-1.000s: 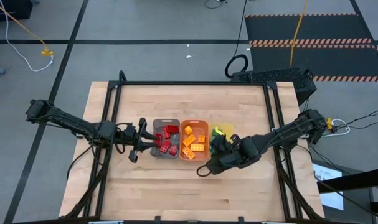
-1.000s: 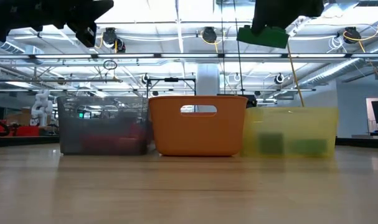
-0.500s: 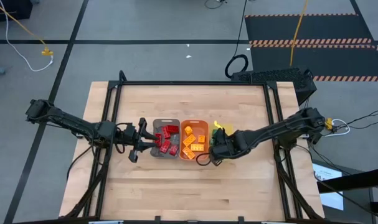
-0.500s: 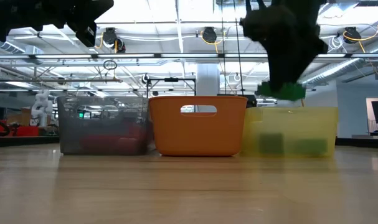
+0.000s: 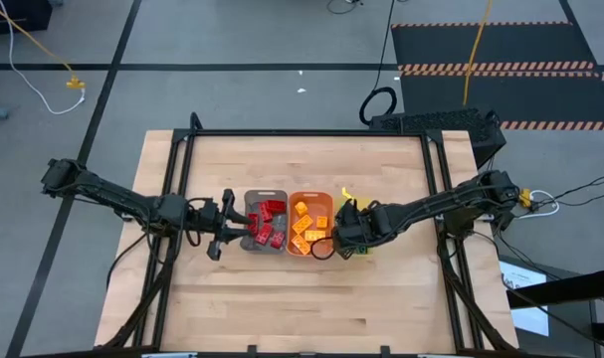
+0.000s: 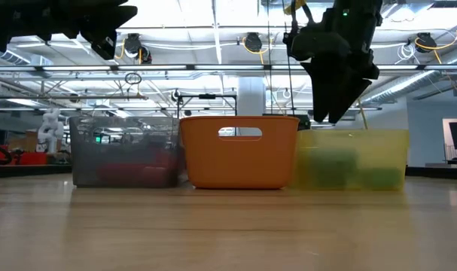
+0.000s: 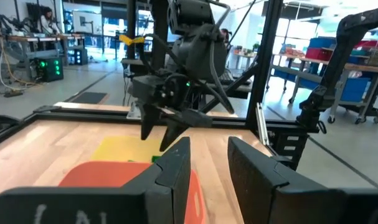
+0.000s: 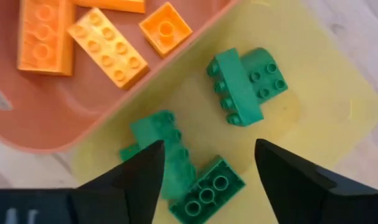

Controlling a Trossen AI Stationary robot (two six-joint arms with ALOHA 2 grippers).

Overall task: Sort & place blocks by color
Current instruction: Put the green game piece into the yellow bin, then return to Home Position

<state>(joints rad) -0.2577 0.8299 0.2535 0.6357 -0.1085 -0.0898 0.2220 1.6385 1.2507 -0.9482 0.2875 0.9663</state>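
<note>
Right pincer (image 8: 204, 171) is seen with fingers apart and empty, poised directly over the translucent yellow plastic tray (image 8: 329, 118). Green studded plastic bricks (image 8: 241, 84) lie loose beneath it at mixed angles. Left pincer (image 5: 214, 235), narrowly parted and empty, waits left of centre.

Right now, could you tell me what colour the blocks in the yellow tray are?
Green; the blocks in the yellow tray show best in the right wrist view.
</note>
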